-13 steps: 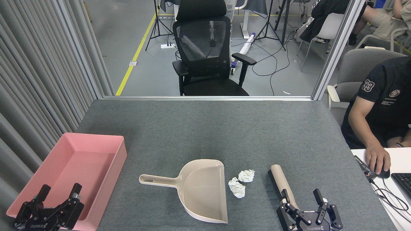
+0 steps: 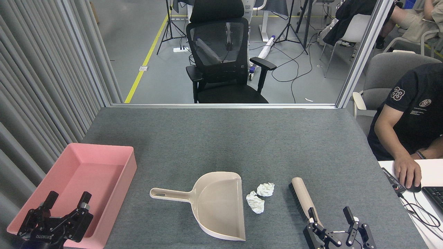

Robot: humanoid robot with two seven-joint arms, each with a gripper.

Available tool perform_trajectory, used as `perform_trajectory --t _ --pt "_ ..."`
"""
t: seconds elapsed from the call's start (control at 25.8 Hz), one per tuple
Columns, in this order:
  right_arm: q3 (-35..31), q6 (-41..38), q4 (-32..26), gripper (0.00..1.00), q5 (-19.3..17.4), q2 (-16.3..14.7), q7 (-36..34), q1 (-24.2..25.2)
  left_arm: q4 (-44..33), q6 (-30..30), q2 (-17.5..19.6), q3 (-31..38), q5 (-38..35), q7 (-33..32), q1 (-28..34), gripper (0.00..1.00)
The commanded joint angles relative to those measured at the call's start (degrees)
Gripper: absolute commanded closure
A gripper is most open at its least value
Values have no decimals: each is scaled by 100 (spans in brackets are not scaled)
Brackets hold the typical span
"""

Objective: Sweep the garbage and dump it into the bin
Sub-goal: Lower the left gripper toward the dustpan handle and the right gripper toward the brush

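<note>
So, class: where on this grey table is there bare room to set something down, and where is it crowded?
Free: the wide far half of the grey felt table, beyond the pink plastic tray and beige dustpan. Crowded: the near strip, where two crumpled white tissue wads lie between the dustpan and the beige-handled brush.

Far table half (image 2: 221, 138) open; near strip crowded: bin (image 2: 104, 162), dustpan (image 2: 218, 204), garbage (image 2: 255, 202), brush (image 2: 303, 197).
</note>
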Motion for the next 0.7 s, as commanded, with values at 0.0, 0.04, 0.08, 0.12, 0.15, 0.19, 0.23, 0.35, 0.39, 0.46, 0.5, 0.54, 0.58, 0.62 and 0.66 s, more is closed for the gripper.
perform_trajectory --t 0.0,0.04,0.08,0.12,0.15,0.19,0.23,0.35,0.39,0.46,0.5,0.54,0.58,0.62,0.66 --pt "-87 18 -23 2 8 -111 -1 92 0 -25 -56 -1 26 -100 -60 1" --pt "-157 9 -23 2 -1 -111 -1 171 -9 -43 -56 -1 35 -144 -51 1" --pt "-183 9 -49 2 -1 -111 -1 233 -18 -78 -73 -10 70 -179 -60 1" --pt "-183 9 -84 2 -1 -128 8 294 -18 -139 -82 -27 228 -179 -68 1" --pt "-201 0 -84 2 -1 -146 34 365 -18 -201 -179 -36 667 -188 -95 1" --pt "-201 0 -84 2 -1 -181 87 417 0 -183 -284 -36 1282 -231 -156 1" --pt "-201 0 -75 2 -1 -216 131 452 0 -78 -302 -54 1827 -381 -183 1" --pt "-210 -9 -31 2 -10 -242 140 461 0 388 -337 -168 2909 -1444 -112 1" --pt "-201 -9 -23 2 -10 -242 140 461 -9 449 -372 -229 3111 -1725 -104 1" --pt "-201 -17 -5 2 -19 -234 148 479 -9 502 -556 -344 3603 -1893 -95 1" --pt "-201 -26 4 2 -19 -234 148 505 -18 564 -706 -353 3849 -1919 -95 1" --pt "-201 -26 39 2 -28 -234 148 523 -9 687 -811 -353 4016 -1928 -95 1" --pt "-201 -26 101 2 -28 -234 148 523 -9 836 -882 -370 4122 -1937 -95 1" --pt "-201 -35 171 2 -28 -242 140 523 -9 968 -891 -432 4183 -1910 -95 1" --pt "-201 -44 232 2 -28 -251 131 514 0 1047 -908 -546 4245 -1857 -95 1"
